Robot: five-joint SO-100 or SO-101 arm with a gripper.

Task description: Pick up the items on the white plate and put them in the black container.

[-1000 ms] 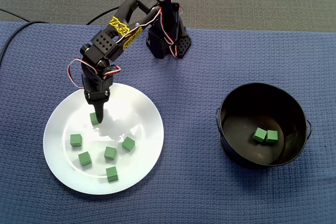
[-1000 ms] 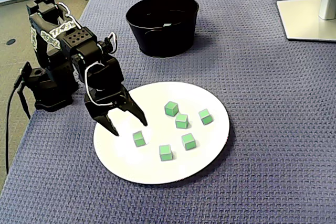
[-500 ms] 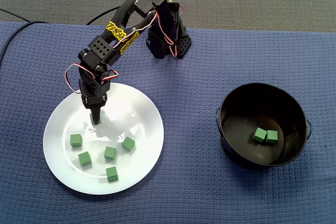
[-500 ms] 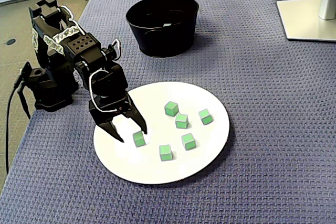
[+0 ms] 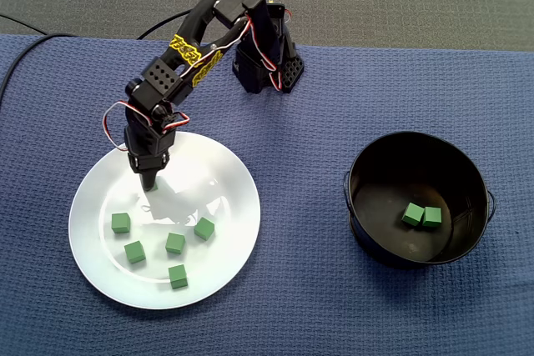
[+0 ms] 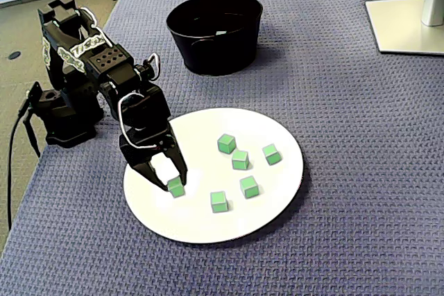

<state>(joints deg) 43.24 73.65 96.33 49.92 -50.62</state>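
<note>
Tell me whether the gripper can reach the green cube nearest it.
Likely yes: the gripper is down on the white plate, jaws flanking that green cube, other cubes apart.

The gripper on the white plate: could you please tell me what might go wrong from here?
The gripper clasps the green cube only near its tips, so it might slip out when lifted. The black container stands apart from the white plate, so a loose cube could drop onto the cloth.

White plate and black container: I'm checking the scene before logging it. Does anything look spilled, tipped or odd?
Nothing stands out. Five green cubes lie on the white plate, a sixth cube sits between the end effector's fingers, two cubes rest in the upright black container, none on the blue cloth.
</note>
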